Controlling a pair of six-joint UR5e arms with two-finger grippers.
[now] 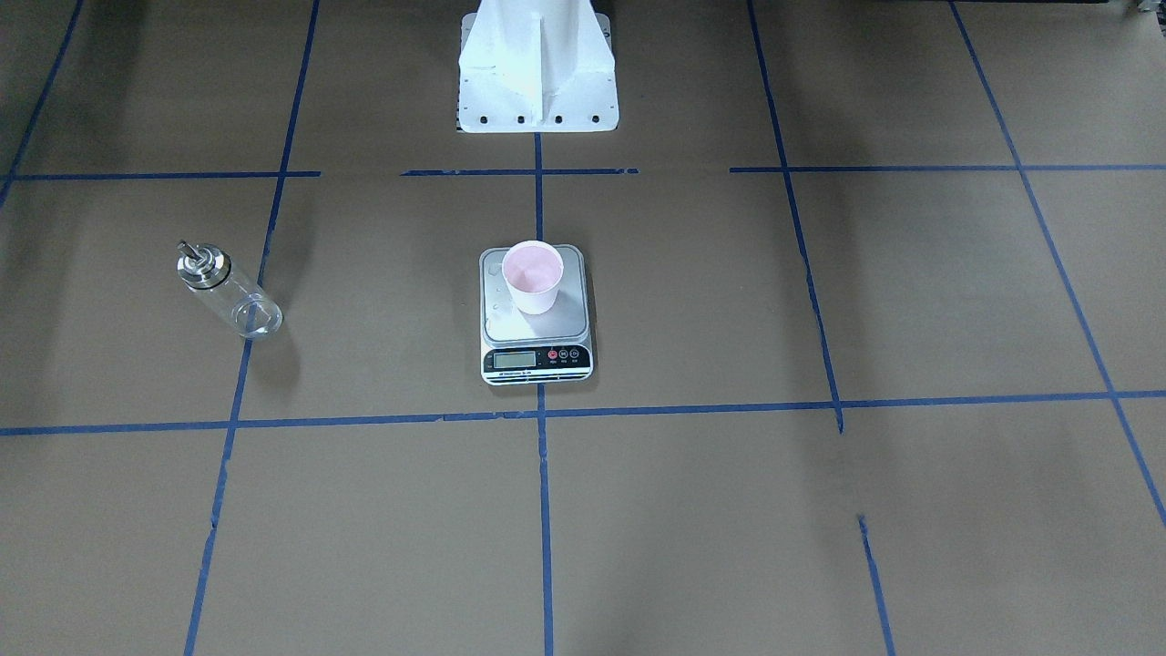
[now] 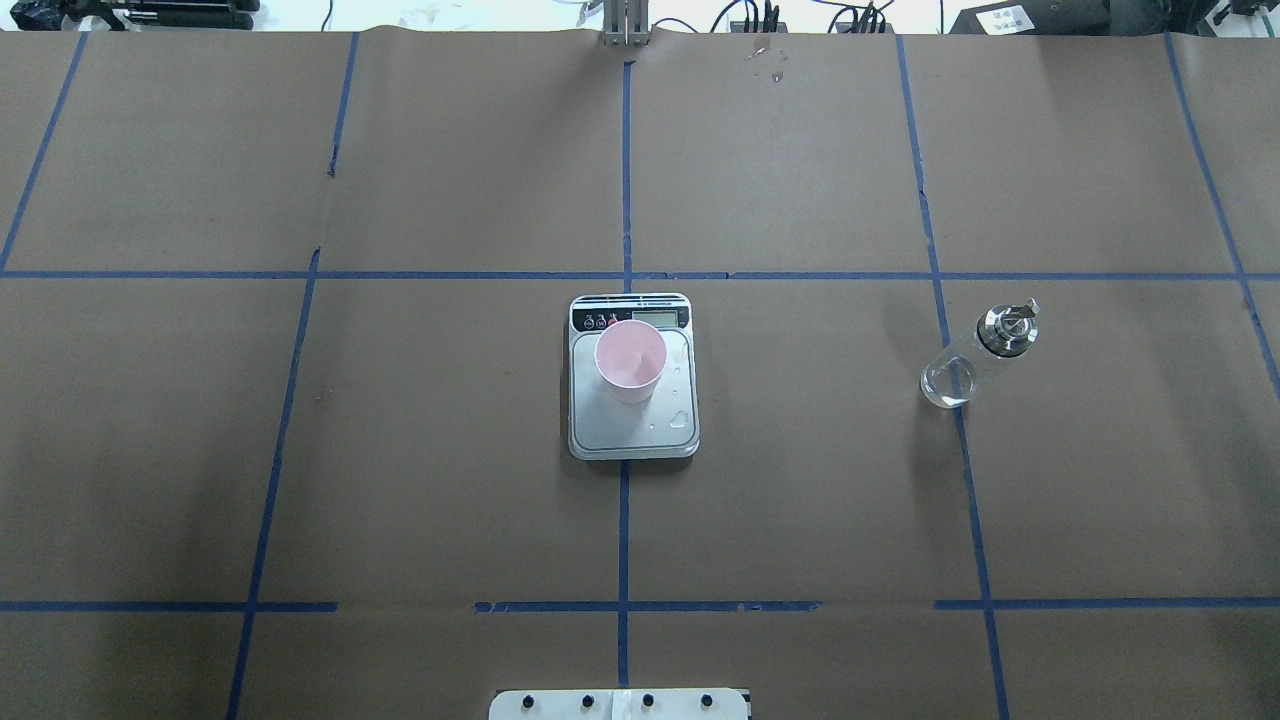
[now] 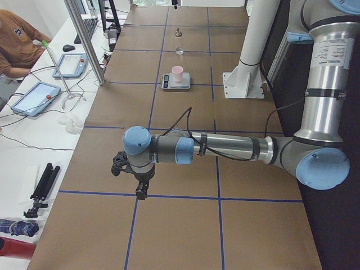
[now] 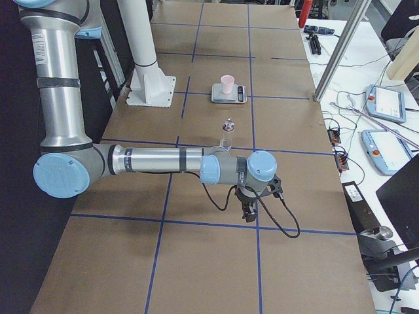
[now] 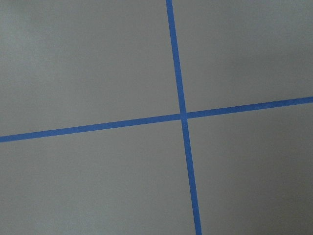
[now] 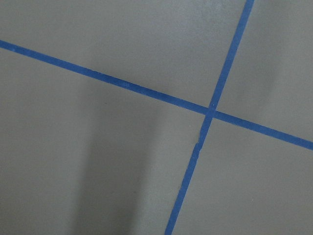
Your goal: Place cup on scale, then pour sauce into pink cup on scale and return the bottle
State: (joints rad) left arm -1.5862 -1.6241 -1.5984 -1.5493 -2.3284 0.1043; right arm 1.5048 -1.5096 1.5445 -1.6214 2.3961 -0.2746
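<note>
The pale pink cup (image 1: 534,276) (image 2: 630,360) stands upright on the silver platform of the scale (image 1: 536,353) (image 2: 633,435) at the table's middle. The clear glass bottle (image 1: 228,292) (image 2: 975,357) with a silver collar and thin spout stands on the robot's right, apart from the scale. Clear sauce shows in its base. Water drops lie on the platform. My left gripper (image 3: 139,188) shows only in the exterior left view, my right gripper (image 4: 249,212) in the exterior right view and at the top edge of the exterior left view. Both hang far from the scale. I cannot tell whether they are open or shut.
Brown paper with blue tape lines (image 2: 624,540) covers the table. The white robot base (image 1: 537,68) stands behind the scale. Tablets (image 3: 34,98) and cables lie on the side bench, where an operator (image 3: 17,42) sits. Both wrist views show only paper and tape crossings.
</note>
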